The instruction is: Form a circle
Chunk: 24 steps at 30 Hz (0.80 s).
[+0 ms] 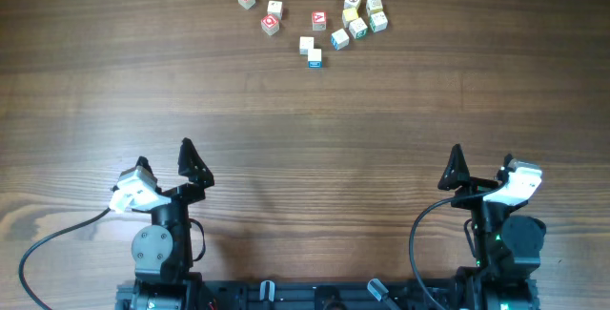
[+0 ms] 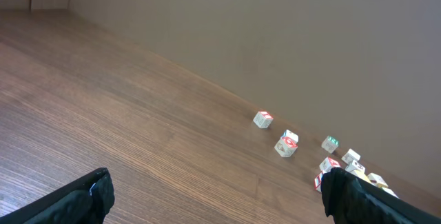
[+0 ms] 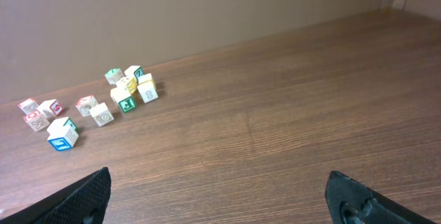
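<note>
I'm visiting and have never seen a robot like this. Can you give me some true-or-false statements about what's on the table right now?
1. The letter cubes already form a ring. False: they lie in a loose, uneven cluster.
2. The left gripper and the right gripper are both open and empty. True.
3. The left gripper touches a cube. False: both grippers are at the near side of the wooden table, well apart from the cubes.
4. A blue-edged cube lies at the cluster's near edge. True.
</note>
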Each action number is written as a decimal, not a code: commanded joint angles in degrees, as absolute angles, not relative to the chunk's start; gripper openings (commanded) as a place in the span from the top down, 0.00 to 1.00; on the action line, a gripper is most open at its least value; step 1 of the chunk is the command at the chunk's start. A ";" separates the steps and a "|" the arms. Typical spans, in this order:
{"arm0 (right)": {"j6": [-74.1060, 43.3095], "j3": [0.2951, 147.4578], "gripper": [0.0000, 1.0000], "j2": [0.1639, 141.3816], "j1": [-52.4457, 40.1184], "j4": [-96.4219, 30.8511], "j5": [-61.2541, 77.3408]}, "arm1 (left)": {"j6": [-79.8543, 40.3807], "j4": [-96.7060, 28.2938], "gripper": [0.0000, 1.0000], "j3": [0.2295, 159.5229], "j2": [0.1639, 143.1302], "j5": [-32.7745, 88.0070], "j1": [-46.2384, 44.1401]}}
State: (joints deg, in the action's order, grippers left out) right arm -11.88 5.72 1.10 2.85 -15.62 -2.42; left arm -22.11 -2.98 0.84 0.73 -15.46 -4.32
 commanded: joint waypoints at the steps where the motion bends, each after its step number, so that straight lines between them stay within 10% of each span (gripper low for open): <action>1: -12.12 5.98 0.00 0.80 3.11 -15.44 -2.98 | -21.21 -2.79 0.00 0.34 0.43 -14.81 -3.95; 24: -12.12 5.98 0.00 0.80 3.11 -15.44 -2.98 | -21.21 -5.30 0.00 1.34 0.43 -0.86 -4.01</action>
